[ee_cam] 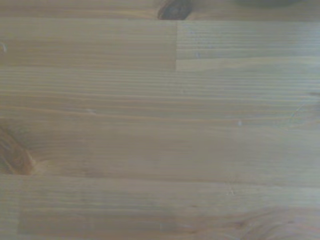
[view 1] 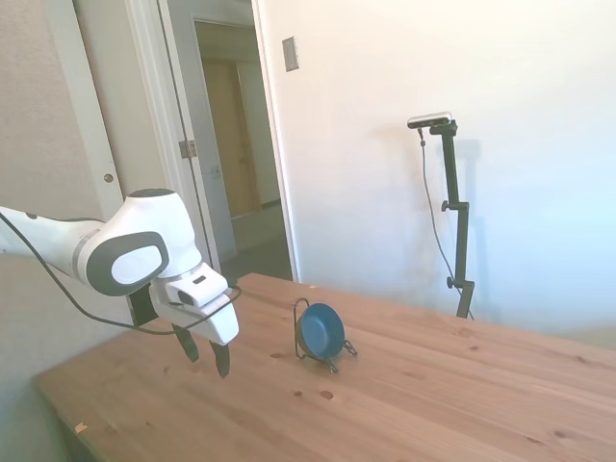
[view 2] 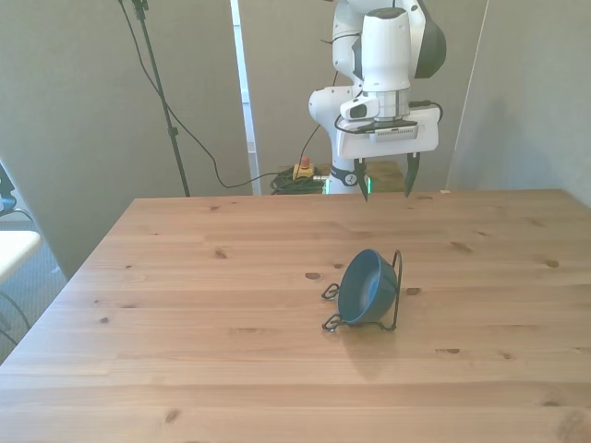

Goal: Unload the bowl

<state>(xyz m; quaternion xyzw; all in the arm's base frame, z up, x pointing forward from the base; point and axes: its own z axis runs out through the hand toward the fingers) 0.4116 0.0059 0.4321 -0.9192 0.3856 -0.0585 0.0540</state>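
Observation:
The small blue bowl (view 2: pixel 366 285) (view 1: pixel 320 330) stands on edge, propped in a thin black wire stand (view 2: pixel 391 293) (view 1: pixel 301 332) near the middle of the wooden table (view 2: pixel 185 305). Its hollow faces the front view's left. My gripper (view 2: pixel 386 180) (view 1: pixel 203 353) hangs open above the table's far side, well behind the bowl and apart from it, with nothing between its dark fingers. The wrist view holds only bare wood planks (ee_cam: pixel 160 130), and the bowl is out of that picture.
The wire stand's curled feet (view 2: pixel 331 293) reach out toward the front view's left of the bowl. Cables and a yellow-red box (view 2: pixel 302 172) lie behind the table. A doorway (view 1: pixel 241 144) opens behind the arm in the side view.

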